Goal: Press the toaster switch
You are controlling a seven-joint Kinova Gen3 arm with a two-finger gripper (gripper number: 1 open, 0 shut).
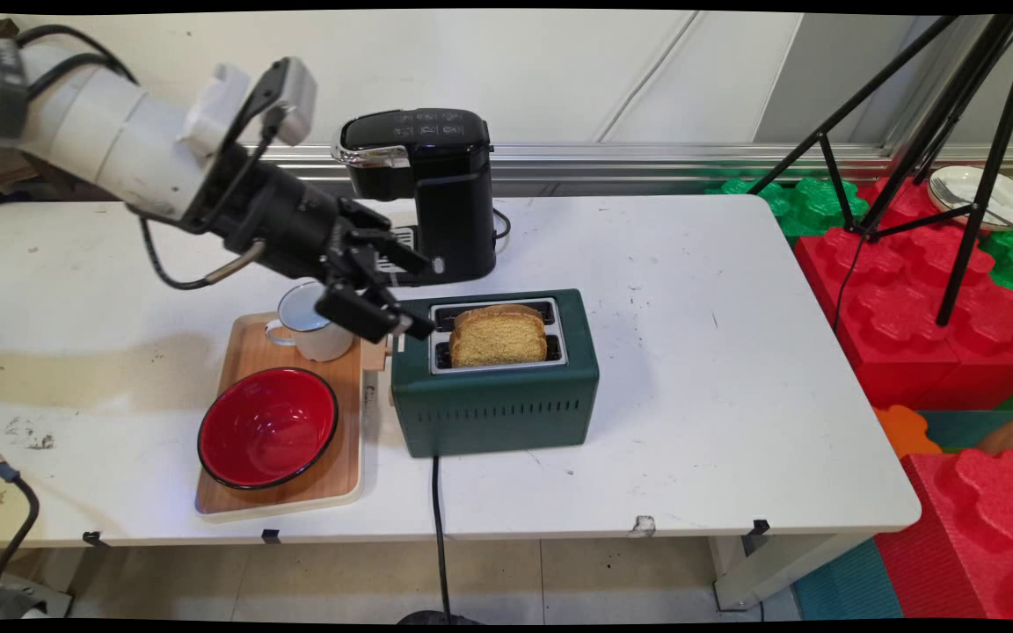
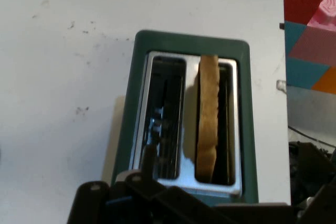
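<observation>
— One slice of bread [image 1: 499,335] stands upright in the near slot of the dark green toaster [image 1: 496,404], poking up well above the slot's rim. From my hand view the same bread [image 2: 207,116] sits in the right-hand slot of the toaster [image 2: 244,129], and the other slot holds nothing but its wire guides.

— Where are your jaws?

— My gripper [image 1: 383,299] hangs at the toaster's left end, just above its top edge and near the lever side. The jaws stand apart, one finger high toward the coffee machine, one low by the toaster's corner, and I see nothing between them. In the hand view only the black linkage of the gripper [image 2: 157,203] shows along the bottom.

— What lies around it?

— Left of the toaster, touching or nearly so, is a wooden tray [image 1: 243,352]. On it a white enamel mug [image 1: 313,327] stands at the far end, partly behind my gripper, and a red bowl [image 1: 267,427] with a black rim sits at the near end. A black single-cup coffee machine [image 1: 427,189] stands behind the toaster on the white tabletop [image 1: 691,352]. The toaster's black cord [image 1: 438,527] drops over the tabletop's near edge.
</observation>
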